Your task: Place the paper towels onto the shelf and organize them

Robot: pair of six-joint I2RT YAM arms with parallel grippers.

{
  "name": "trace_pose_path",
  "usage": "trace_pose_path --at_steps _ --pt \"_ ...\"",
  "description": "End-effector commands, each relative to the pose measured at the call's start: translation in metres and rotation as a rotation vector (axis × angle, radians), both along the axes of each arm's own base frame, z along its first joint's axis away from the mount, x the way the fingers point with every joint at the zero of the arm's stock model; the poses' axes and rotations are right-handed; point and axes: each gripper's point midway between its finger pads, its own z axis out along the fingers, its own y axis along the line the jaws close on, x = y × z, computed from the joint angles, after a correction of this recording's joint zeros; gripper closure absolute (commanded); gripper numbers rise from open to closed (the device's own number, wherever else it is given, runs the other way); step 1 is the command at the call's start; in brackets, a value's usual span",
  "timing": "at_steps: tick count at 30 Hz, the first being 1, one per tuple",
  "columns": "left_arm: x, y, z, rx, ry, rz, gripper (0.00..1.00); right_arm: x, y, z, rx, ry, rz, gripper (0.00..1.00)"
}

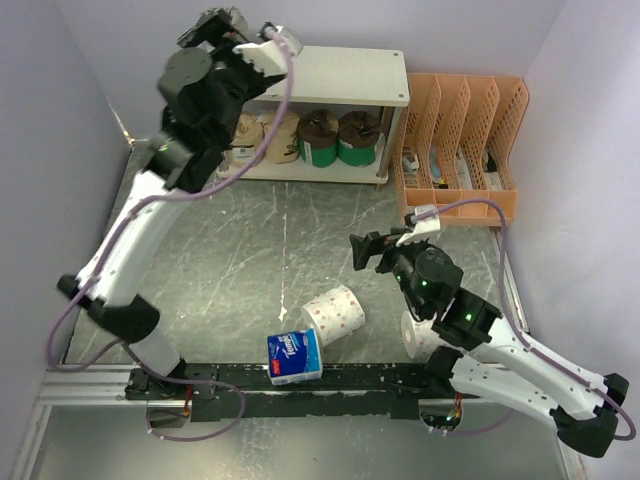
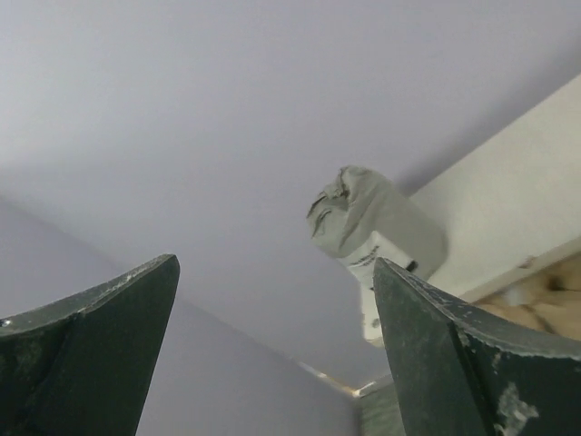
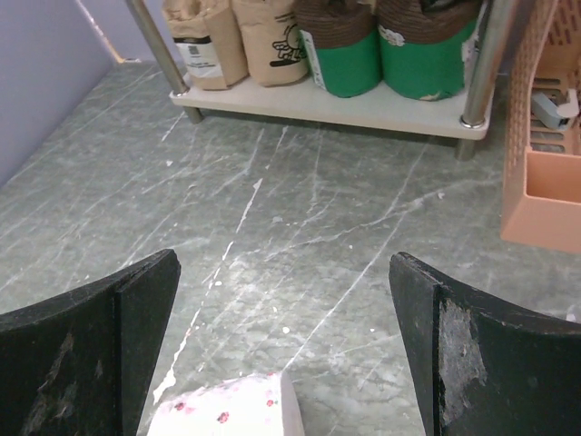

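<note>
Paper towels first: soft, light, squashable rolls in slick wrapping. Likely to dent under a hard squeeze and to roll off if nudged on the side. Best taken across the round body at mid-length, with a gentle close. For the blue-and-white pack, across its flatter faces.

Not yet shelved, down on the bench: a dotted white roll lying tilted near the front rail, touching or just beside the blue-and-white pack. Also a second white roll, half hidden under the right arm.

Already on the shelf: two tan kraft rolls and two brown-and-green rolls, upright side by side on the lower board. A grey roll upright on the top board, by its end.

Left hand: spread wide, empty, raised at the shelf's left end. Grey roll just beyond the fingertips, clear of both.

Right hand: spread, empty, hovering over the bench, facing the shelf. Dotted white roll below it and nearer the arm's base than the fingertips, only its top showing at the bottom edge of the right wrist view, no contact. Probably calls for a pull back and a descent before any grasp.

Orange file organizer just right of the shelf: no place for rolls.
</note>
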Motion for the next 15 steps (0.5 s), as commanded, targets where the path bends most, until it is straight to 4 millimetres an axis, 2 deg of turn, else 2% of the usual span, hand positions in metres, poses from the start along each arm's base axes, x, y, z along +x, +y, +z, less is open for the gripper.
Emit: trace_pose_path --at_steps 1,3,4,7,9,11,12,15 --pt "-0.061 -0.009 -0.027 -0.122 0.24 -0.241 0.03 0.002 -0.023 0.002 0.06 -0.005 -0.11 0.0" --pt "-0.095 -0.031 -0.084 -0.102 0.469 -0.425 0.04 0.001 -0.03 0.005 0.082 -0.007 -0.144 0.0" --pt "-0.115 -0.041 -0.121 -0.106 0.611 -0.504 0.04 0.001 -0.034 0.008 0.1 -0.008 -0.159 0.0" --pt "-0.176 -0.053 -0.222 -0.153 1.007 -0.66 0.02 -0.002 -0.044 0.015 0.155 -0.004 -0.203 0.0" --pt "-0.217 -0.056 -0.274 -0.18 1.212 -0.759 0.0 -0.003 -0.049 0.023 0.195 0.002 -0.223 0.0" --pt "-0.246 -0.055 -0.305 -0.181 1.317 -0.83 0.0 -0.004 -0.051 0.033 0.223 -0.005 -0.229 0.0" --pt "-0.255 -0.054 -0.313 -0.179 1.34 -0.86 0.0 -0.004 -0.051 0.037 0.231 -0.009 -0.227 0.0" --pt "-0.248 -0.057 -0.326 -0.25 1.311 -0.82 0.0 -0.004 -0.051 0.046 0.248 -0.014 -0.231 0.0"
